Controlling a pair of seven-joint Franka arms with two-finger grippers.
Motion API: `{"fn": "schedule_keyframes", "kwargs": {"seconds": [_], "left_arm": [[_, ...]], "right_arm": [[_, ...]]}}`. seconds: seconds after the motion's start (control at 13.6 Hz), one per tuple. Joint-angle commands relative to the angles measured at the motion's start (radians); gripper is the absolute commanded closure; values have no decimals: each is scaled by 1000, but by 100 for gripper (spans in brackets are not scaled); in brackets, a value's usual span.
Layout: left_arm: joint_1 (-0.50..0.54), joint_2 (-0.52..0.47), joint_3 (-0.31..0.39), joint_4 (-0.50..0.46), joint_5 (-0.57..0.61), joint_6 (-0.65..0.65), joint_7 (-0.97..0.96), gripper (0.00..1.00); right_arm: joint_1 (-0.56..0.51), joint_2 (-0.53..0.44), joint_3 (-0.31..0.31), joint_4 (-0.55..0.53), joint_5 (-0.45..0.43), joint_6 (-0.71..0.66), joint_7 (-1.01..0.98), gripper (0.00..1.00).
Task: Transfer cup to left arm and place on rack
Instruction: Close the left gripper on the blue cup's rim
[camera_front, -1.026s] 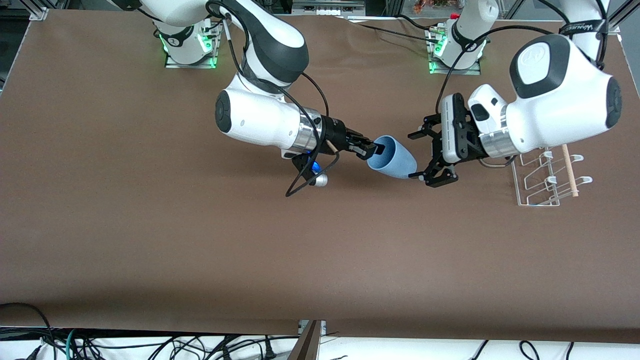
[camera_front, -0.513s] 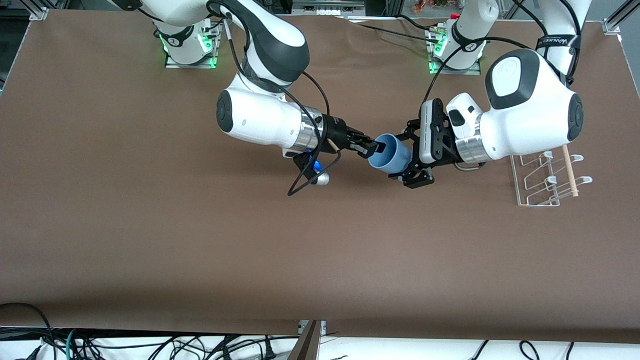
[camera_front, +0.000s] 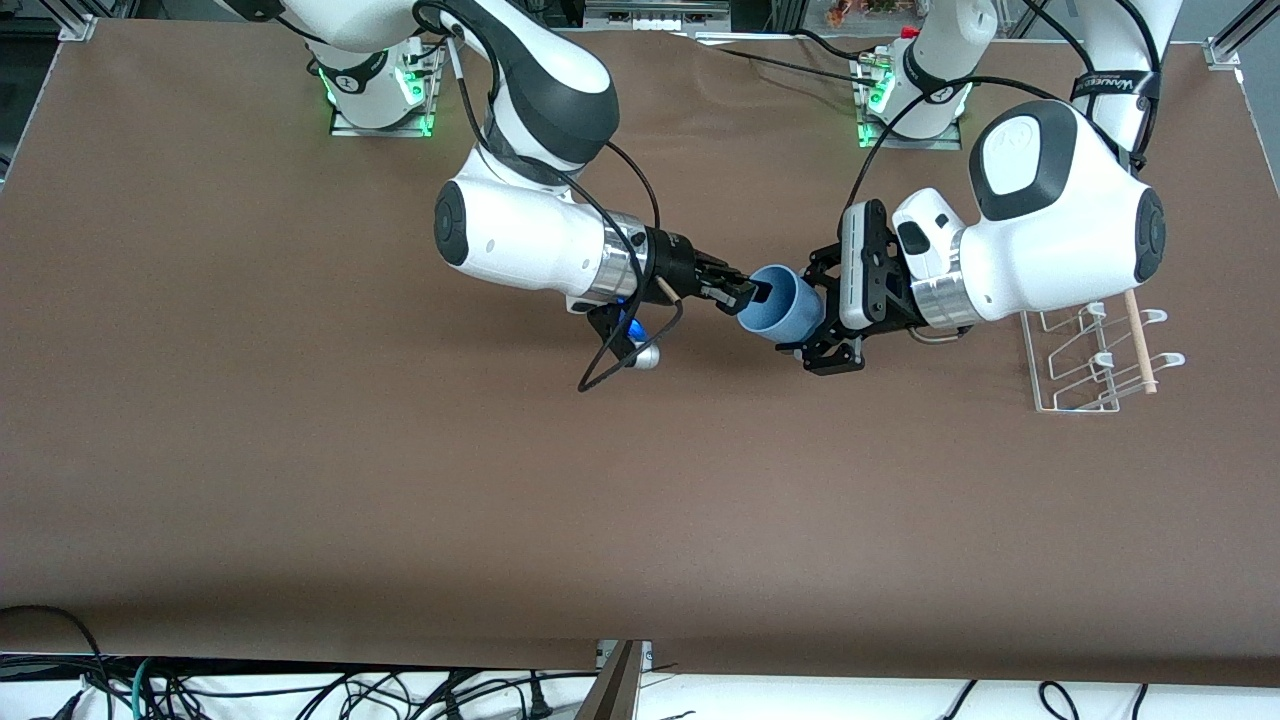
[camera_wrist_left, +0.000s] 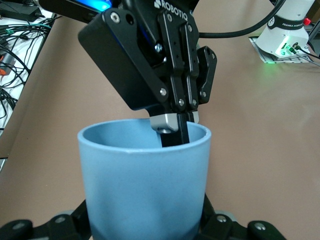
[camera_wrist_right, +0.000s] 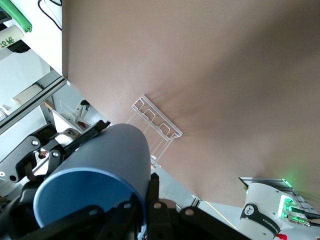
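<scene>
Since a second earlier, the left gripper (camera_front: 818, 318) had moved slightly farther onto the cup (camera_front: 786, 304) and clamped around its base. Its rim was pinched by the right gripper (camera_front: 752, 294), held in midair over the table (camera_front: 300, 450).

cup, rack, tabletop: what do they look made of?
Cup: likely plastic, light blue, matte-smooth, thin even wall, soft sheen. Rack: thin wire, apparently white-coated metal, with one bare light wooden dowel. Table: brown matte covering, maybe paper or fabric; faint creases show, no glare.
</scene>
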Motion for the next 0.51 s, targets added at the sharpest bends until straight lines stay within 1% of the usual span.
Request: {"fn": "schedule_keyframes", "kwargs": {"seconds": [0.0,0.07,0.29,0.44], "left_arm": [[5,-13,0,-14,-31,-47,32,82],[10,-13,3,-12,-26,-58,27,82],[25,-14,4,-11,-19,-98,27,82],[30,-14,9,-3,-15,-121,23,82]], "right_arm": [[-10,5,8,19,14,14,-16,27],[-11,3,6,19,13,14,-21,0],[-43,-11,8,19,13,-15,-22,0],[-78,-15,8,19,13,-76,-22,0]]}}
